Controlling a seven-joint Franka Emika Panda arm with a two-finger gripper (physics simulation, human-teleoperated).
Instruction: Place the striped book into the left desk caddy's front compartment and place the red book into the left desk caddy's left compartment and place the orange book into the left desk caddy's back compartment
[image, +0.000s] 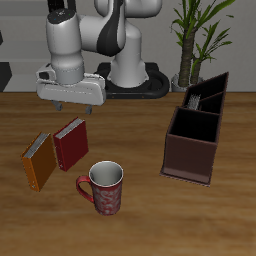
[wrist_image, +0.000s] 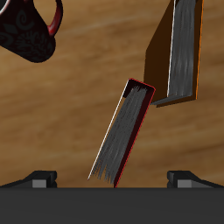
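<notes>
Mug (image: 105, 188): red, patterned, nearest the table's front edge, handle toward the books; bare wood all round it.
Orange book (image: 38, 162): standing on edge, tilted, long axis running diagonally from front to back.
Red book (image: 70, 144): just beside the orange book, same diagonal heading, pale page edges (wrist_image: 122, 136) upward.
Gripper (image: 70, 102): above the red book's far end, fingers spread, pinching nothing.
Right desk caddy (image: 190, 157): well apart across open table, long axis running back; striped book (image: 201, 99) in its rear section.
</notes>
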